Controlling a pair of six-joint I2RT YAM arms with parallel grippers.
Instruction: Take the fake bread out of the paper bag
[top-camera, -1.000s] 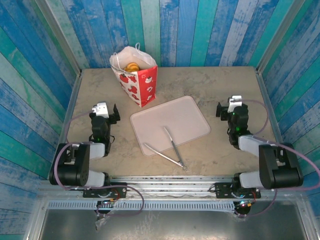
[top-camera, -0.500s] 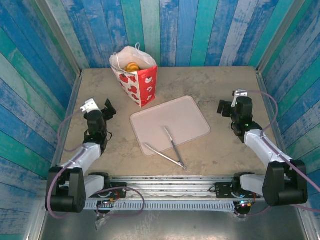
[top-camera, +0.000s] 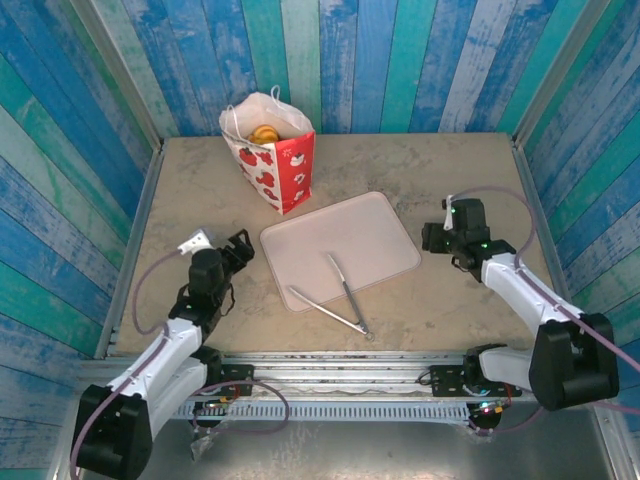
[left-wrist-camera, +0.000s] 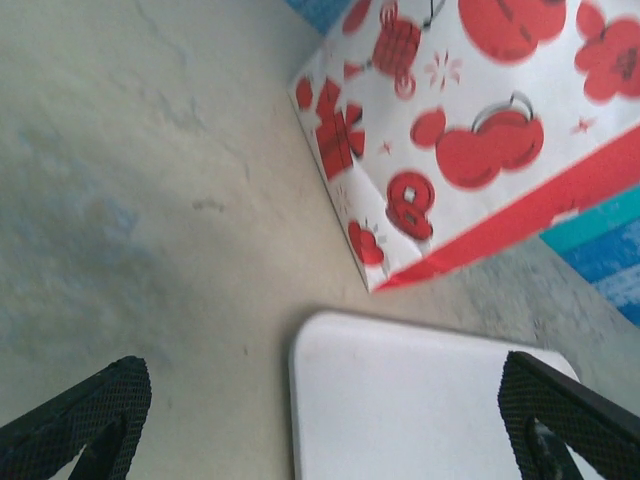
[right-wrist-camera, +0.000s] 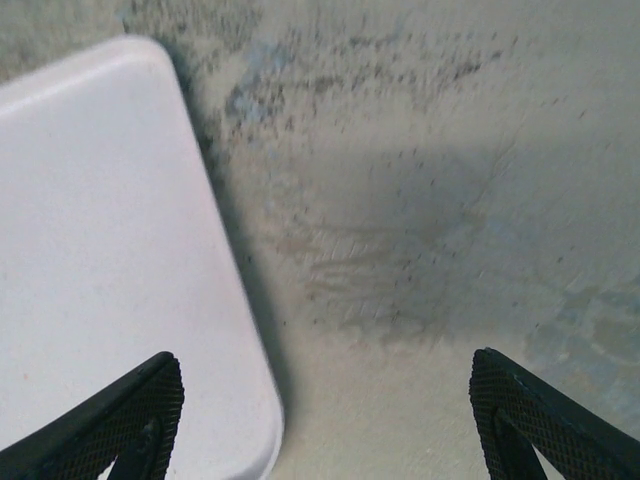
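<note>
The red and white paper bag (top-camera: 272, 158) stands upright at the back left of the table, its mouth open. Golden fake bread (top-camera: 264, 132) shows inside the mouth. My left gripper (top-camera: 240, 250) is open and empty, low over the table just left of the tray's left corner, well short of the bag. In the left wrist view the bag (left-wrist-camera: 470, 120) fills the upper right, with the black fingers (left-wrist-camera: 85, 410) spread wide. My right gripper (top-camera: 429, 238) is open and empty at the tray's right edge, its fingers (right-wrist-camera: 530, 420) far apart above bare table.
A flat pale pinkish tray (top-camera: 370, 235) lies mid-table, also seen in the wrist views (left-wrist-camera: 420, 410) (right-wrist-camera: 90, 250). Metal tongs (top-camera: 340, 298) rest across its near edge. Blue and teal plank walls close in the table on three sides.
Both arms have reached out from their folded pose. The left gripper swung right toward the tray's left corner, and the right gripper moved left to the tray's right edge. The bag stayed still.
</note>
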